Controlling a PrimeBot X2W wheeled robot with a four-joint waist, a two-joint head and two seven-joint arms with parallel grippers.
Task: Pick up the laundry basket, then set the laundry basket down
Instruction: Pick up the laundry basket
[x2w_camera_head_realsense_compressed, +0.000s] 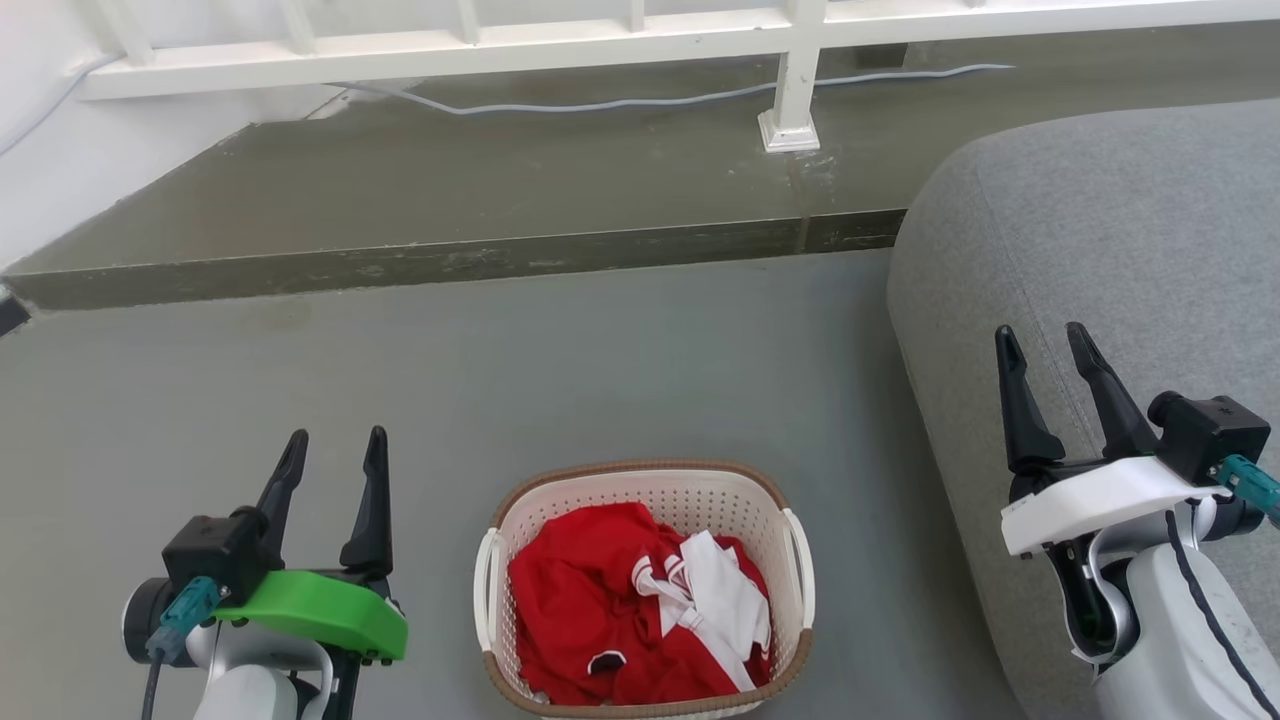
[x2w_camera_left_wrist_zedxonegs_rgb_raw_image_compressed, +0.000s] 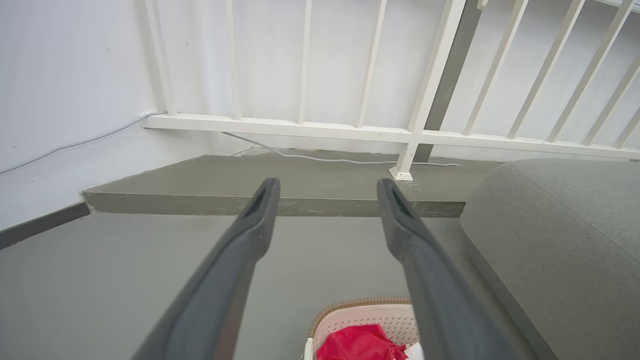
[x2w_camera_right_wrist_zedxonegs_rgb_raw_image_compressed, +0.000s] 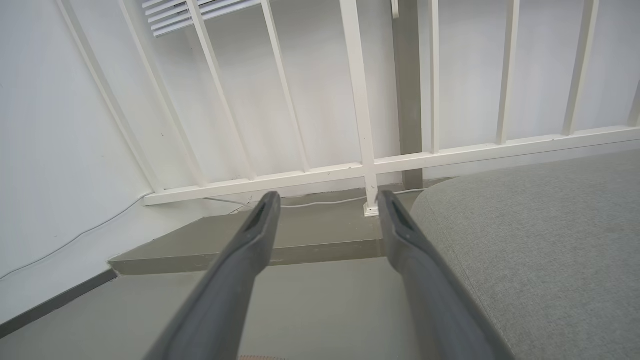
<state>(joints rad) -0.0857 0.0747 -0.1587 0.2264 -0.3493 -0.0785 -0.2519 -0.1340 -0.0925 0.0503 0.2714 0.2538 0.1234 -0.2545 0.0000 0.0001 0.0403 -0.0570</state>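
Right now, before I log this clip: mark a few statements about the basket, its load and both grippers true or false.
1. The cream-white perforated plastic laundry basket with a brown rim stands on the grey floor, beside the grey fabric seat. True.
2. One gripper is shut on a basket handle. False: the left gripper and the right gripper are both open, apart from the basket.
3. Crumpled red and white clothes lie in the basket. True.
4. The basket lies tipped on its side. False: it stands upright, opening upward.
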